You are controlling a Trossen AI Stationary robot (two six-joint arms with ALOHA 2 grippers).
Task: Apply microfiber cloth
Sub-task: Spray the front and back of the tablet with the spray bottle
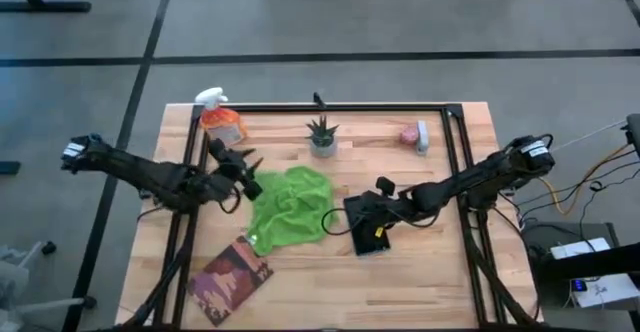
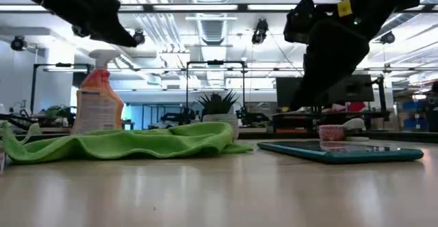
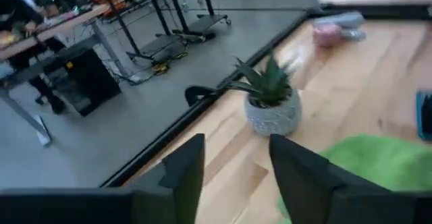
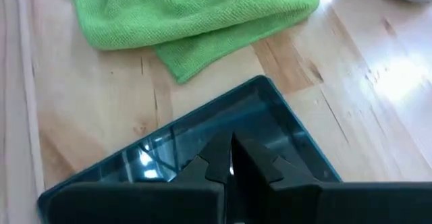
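Observation:
The lime-green microfiber cloth (image 1: 290, 207) lies rumpled on the wooden table, left of the dark flat tablet (image 1: 370, 230); in the right wrist view a corner of the cloth (image 4: 189, 21) ends just short of the tablet (image 4: 202, 143). My left gripper (image 1: 250, 169) hangs open above the cloth's left edge, raised well off the table (image 2: 102, 15), its fingers (image 3: 182, 173) empty. My right gripper (image 4: 233, 160) is shut and hovers over the tablet, its fingertips above the table's level in the low view (image 2: 301, 100).
An orange spray bottle (image 1: 222, 122) stands at the far left. A small potted plant (image 1: 322, 137) and a pink object (image 1: 410, 134) sit along the far side. A patterned book (image 1: 232, 277) lies near the front left. Black frame rails (image 1: 455, 152) border the table.

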